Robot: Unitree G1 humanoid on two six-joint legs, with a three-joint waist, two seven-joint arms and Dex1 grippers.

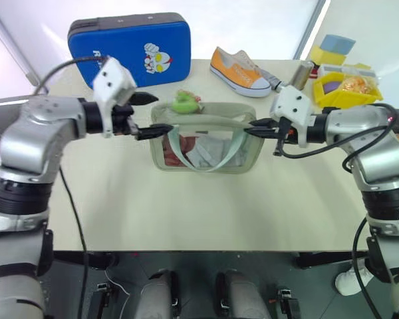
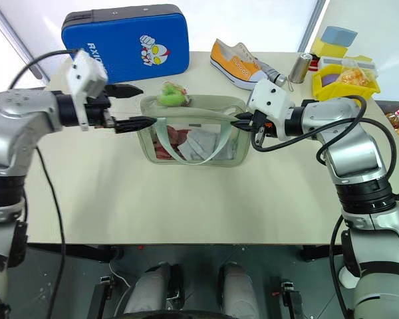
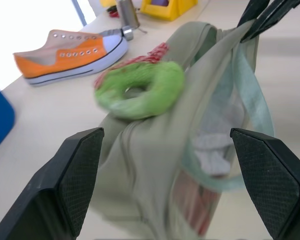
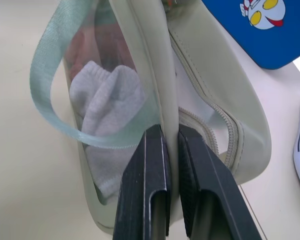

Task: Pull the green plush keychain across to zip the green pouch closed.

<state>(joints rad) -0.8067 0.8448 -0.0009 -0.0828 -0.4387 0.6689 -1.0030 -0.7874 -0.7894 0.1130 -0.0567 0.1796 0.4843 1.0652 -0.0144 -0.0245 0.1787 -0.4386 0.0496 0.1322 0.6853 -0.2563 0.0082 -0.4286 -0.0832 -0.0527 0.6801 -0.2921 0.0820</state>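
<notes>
- While the right claw point(image 1: 247, 127) is pinched shut on the right end of the green pouch point(image 1: 206, 154), its two fingers squeezing the pouch's edge fabric between them, that end is anchored, probably so the zipper can be pulled against it.
- Spread wide and gripping nothing, the left claw point(image 1: 151, 114) sits at the pouch's left end, one finger above the top edge and one level with it.
- Resting on the pouch's top toward its left end, the green plush keychain point(image 1: 185, 102) lies just beyond the left claw's open fingers point(image 3: 72, 175), apart from them; a grasp of the pouch's left end looks to be the coming step.
- Standing upright on the table point(image 1: 186, 212), the pouch shows a white sock point(image 4: 107, 87) and something red through its clear side, and the mint strap point(image 1: 216, 149) hangs loose down the front.
- Behind the pouch stands a blue hard case point(image 1: 130, 46), well apart; an orange sneaker point(image 1: 239, 70), a metal cylinder point(image 1: 300, 75) and a yellow bin point(image 1: 349, 90) lie toward the far right.
- Nothing blocks the zipper line, though the loose strap could snag a finger, I judge.
</notes>
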